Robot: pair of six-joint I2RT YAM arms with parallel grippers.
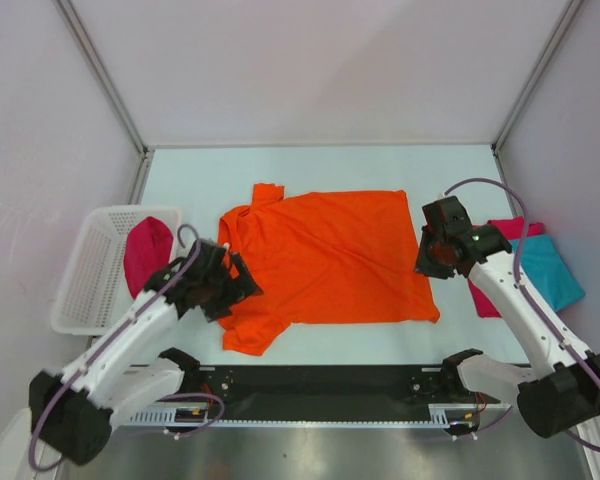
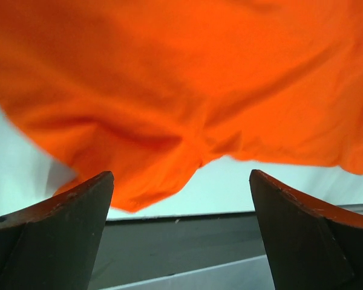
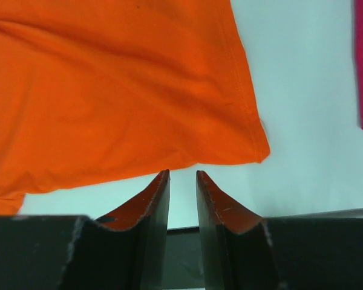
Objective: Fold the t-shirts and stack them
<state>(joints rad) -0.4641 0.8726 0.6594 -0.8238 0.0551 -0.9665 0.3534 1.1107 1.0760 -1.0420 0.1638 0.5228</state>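
From above, the orange tee [image 1: 330, 255] lies spread flat mid-counter [image 1: 330, 170], ready for folding. A teal tee [image 1: 555, 270] and a pink tee [image 1: 510, 228] sit stacked at the right. A red tee [image 1: 147, 255] waits in the basket [image 1: 80, 290].

Left wrist view: the left end effector [image 1: 242, 285] is wide open over the sleeve, holding nothing.

Right wrist view: the right end effector [image 1: 435, 262] has only a thin gap and holds nothing. It sits just off the tee's corner, likely to pinch it.

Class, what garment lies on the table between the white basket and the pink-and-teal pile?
The spread-out orange t-shirt, plain in the top view.
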